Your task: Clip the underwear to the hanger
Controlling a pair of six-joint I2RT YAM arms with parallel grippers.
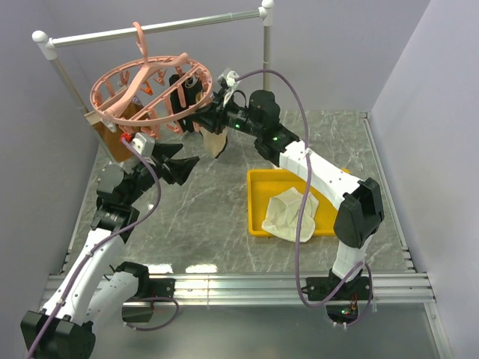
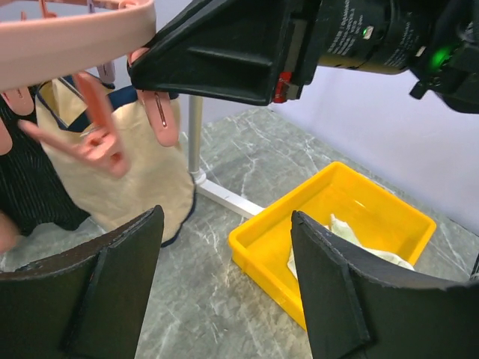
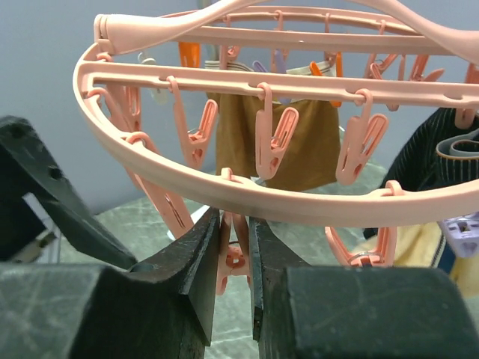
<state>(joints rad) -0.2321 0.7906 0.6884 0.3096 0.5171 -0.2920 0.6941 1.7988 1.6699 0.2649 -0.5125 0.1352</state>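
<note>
Underwear (image 1: 288,213) lies crumpled in yellow tray (image 1: 256,196), well apart from the hanger (image 3: 314,212). Left gripper (image 2: 224,224): jaws wide, holding nothing, just below the ring. Hanger hooked on rail (image 1: 187,22) (other garments clipped on). Right gripper (image 3: 238,233): pinched closed on one pink clip (image 3: 233,258).

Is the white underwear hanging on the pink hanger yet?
No, the underwear lies crumpled in the yellow tray, not clipped to anything.

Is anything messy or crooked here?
Yes. The underwear lies crumpled in the yellow tray, one corner flopping over its rim. The hanger looks tilted while the right hand pinches one clip.
</note>
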